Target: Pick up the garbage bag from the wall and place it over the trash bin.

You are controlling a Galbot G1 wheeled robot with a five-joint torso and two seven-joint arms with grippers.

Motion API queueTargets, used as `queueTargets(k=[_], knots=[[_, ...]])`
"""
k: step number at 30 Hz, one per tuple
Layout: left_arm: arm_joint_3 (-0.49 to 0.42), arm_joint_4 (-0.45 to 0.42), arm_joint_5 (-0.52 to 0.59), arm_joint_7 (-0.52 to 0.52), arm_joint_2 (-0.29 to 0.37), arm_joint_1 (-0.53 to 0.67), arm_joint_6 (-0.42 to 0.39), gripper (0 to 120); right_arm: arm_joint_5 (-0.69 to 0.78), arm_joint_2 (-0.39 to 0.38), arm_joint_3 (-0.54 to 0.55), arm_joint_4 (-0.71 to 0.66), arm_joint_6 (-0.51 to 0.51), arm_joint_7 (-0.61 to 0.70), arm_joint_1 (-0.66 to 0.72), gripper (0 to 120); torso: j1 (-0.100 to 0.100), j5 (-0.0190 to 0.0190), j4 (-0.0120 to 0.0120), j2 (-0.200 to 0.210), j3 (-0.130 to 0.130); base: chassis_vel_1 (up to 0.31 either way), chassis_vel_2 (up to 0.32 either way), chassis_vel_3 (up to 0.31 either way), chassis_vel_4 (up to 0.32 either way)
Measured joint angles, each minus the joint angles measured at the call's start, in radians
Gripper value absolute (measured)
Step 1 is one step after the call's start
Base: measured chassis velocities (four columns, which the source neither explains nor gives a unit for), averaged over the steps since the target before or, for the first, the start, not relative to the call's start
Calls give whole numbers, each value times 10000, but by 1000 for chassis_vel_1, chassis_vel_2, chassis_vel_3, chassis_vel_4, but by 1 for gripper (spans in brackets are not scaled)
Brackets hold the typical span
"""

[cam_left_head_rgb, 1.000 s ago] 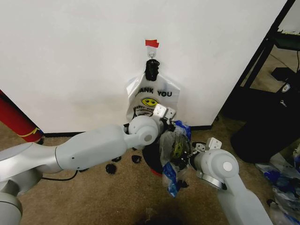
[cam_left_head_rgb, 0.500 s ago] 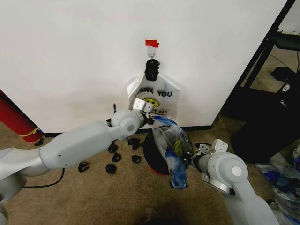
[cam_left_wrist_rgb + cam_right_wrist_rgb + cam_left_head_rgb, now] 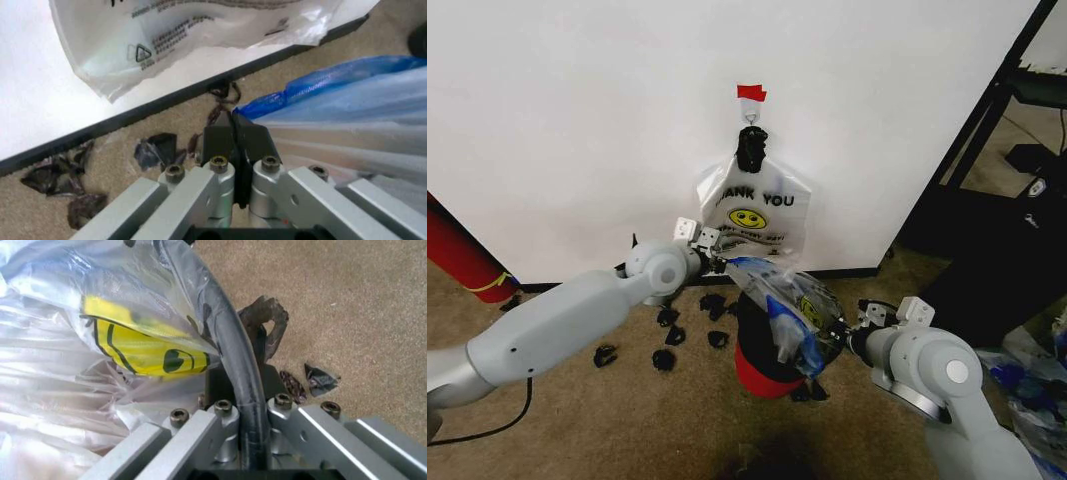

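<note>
The garbage bag (image 3: 784, 305), see-through with blue sides and a yellow smiley, is stretched over the mouth of the trash bin (image 3: 749, 338), a black bin with a red base that stands on the carpet below the wall (image 3: 577, 120). My left gripper (image 3: 719, 263) is shut on the bag's blue edge on the wall side. The left wrist view shows that gripper (image 3: 232, 125) pinching the film (image 3: 347, 95). My right gripper (image 3: 843, 335) holds the opposite edge. In the right wrist view its fingers (image 3: 220, 385) straddle the bin's black rim (image 3: 227, 325) with bag film (image 3: 133, 347) between them.
A white "THANK YOU" bag (image 3: 752, 210) hangs on a hook under red tape (image 3: 750, 92). Black scraps (image 3: 667, 355) litter the carpet to the left of the bin. A red cylinder (image 3: 462, 260) leans at far left. A black rack (image 3: 997, 130) and a large black object (image 3: 987, 290) stand at right.
My left gripper has drawn the bag's edge left toward the wall and my right gripper has barely moved. The bag now spreads wider over the bin.
</note>
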State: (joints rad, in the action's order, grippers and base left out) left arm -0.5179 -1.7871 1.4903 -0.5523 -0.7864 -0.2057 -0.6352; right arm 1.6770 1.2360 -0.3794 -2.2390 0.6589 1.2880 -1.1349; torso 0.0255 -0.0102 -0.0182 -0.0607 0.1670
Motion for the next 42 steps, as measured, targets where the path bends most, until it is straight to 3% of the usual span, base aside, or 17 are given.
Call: queueTargets(k=[3, 10, 18, 21, 25, 31, 42], knots=[[388, -380, 54, -169, 40, -364, -47, 0, -161, 60, 76, 55, -21, -51, -3, 0, 0, -1, 0, 0, 0, 0, 0, 0, 0], [1691, -1773, 162, -596, 446, -1396, -150, 28, -430, 161, 281, 292, -35, -92, 94, 0, 0, -1, 1, 0, 0, 0, 0, 0, 0], [2947, -2450, 232, -883, 1046, -2120, -163, 52, -664, 268, 344, 359, -118, -174, 139, 0, 0, 0, -1, 0, 0, 0, 0, 0, 0], [3929, -3260, 454, -1009, 1325, -3013, -74, 63, -946, 425, 382, 484, -255, -317, 139, 0, 0, 0, 2, 0, 0, 0, 0, 0, 0], [4544, -4601, 1124, -1180, 1517, -4036, 68, 81, -1333, 543, 483, 572, -377, -495, 107, 0, 0, 2, 2, 0, 0, 0, 0, 0, 0], [4341, -5387, 2378, -1822, 1221, -4208, 92, 98, -1625, 546, 587, 592, -370, -526, 106, 0, 0, 2, 2, 0, 0, 0, 0, 0, 0], [2233, -4749, 2605, -2392, 48, -2953, 83, 100, -1931, 546, 572, 482, -179, -619, -77, 0, 0, 3, -1, 0, 1, 0, 0, 0, 0]])
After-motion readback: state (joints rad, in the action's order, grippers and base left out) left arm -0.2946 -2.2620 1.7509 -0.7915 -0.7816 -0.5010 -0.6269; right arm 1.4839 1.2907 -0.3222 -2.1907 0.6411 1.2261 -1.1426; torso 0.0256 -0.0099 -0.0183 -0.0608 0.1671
